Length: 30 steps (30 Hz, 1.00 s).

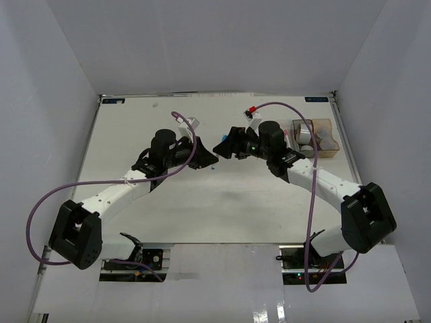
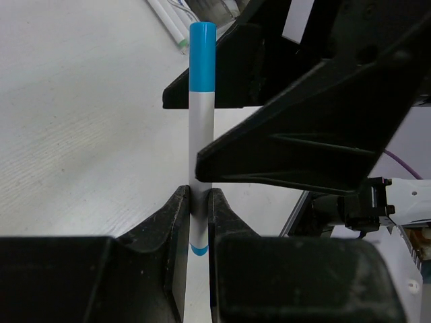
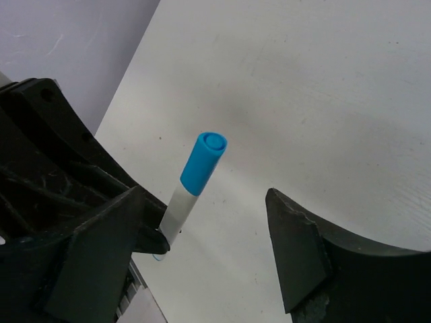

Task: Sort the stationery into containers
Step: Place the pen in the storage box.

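Note:
My left gripper (image 2: pixel 199 196) is shut on a white marker pen with a blue cap (image 2: pixel 201 128) and holds it above the table, cap pointing away. In the top view the left gripper (image 1: pixel 206 159) and right gripper (image 1: pixel 221 149) meet tip to tip at the table's middle. My right gripper (image 3: pixel 205 202) is open, its jaws either side of the blue-capped pen (image 3: pixel 196 176), not touching it. The containers (image 1: pixel 324 152) stand at the right back, with tape rolls (image 1: pixel 306 138) inside. A red-capped pen (image 1: pixel 252 110) lies at the back.
A white pen with a green end lies on the table beyond the held pen in the left wrist view. Purple cables loop over both arms. White walls enclose the table on three sides.

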{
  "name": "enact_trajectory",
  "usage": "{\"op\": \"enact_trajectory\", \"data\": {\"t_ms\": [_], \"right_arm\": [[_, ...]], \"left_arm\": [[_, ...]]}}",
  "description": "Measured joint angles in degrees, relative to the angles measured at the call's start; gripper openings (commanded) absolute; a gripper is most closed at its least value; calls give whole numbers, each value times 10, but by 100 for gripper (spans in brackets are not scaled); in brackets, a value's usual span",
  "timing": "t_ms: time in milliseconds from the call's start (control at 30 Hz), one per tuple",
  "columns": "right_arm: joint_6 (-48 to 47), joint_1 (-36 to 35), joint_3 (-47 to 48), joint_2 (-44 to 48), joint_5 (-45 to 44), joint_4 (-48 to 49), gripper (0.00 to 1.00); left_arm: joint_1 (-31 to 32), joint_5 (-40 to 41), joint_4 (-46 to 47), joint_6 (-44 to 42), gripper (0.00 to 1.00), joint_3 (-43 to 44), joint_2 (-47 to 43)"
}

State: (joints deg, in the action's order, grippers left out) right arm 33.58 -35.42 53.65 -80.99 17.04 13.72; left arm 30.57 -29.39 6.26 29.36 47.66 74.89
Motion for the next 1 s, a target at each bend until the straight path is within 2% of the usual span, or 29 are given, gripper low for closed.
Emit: {"op": "enact_trajectory", "data": {"t_ms": [267,367,400,433,500,533,633,667,733,767,867,1000], "right_arm": [[14,-7,10,-18,5,12,40],[21,-8,12,-18,10,17,26],[21,-9,13,-18,12,18,23],[25,-10,14,-18,14,21,15],[23,-14,14,-18,12,25,8],[21,-14,14,-18,9,23,8],[5,-10,17,-18,-9,6,8],[-2,-7,20,-18,-19,-8,8],[-24,2,31,-18,-39,-39,8],[-37,9,41,-18,-52,-61,8],[-79,46,82,-20,-102,-136,8],[-146,118,163,-37,-185,-228,8]], "left_arm": [[0,0,4,1,15,-3,-5],[0,0,3,1,23,-3,-5],[0,1,3,1,27,-4,-5],[0,2,3,0,36,-4,-5],[0,6,2,0,43,-3,-4],[0,8,0,-1,50,-3,-4],[0,22,-7,-4,63,-3,-4],[0,29,-12,-4,71,-3,-4],[0,43,-25,-9,78,-3,-4],[0,52,-33,-11,85,-2,-4],[-4,88,-70,-19,93,6,-4],[-21,170,-148,-36,98,42,-4]]}}
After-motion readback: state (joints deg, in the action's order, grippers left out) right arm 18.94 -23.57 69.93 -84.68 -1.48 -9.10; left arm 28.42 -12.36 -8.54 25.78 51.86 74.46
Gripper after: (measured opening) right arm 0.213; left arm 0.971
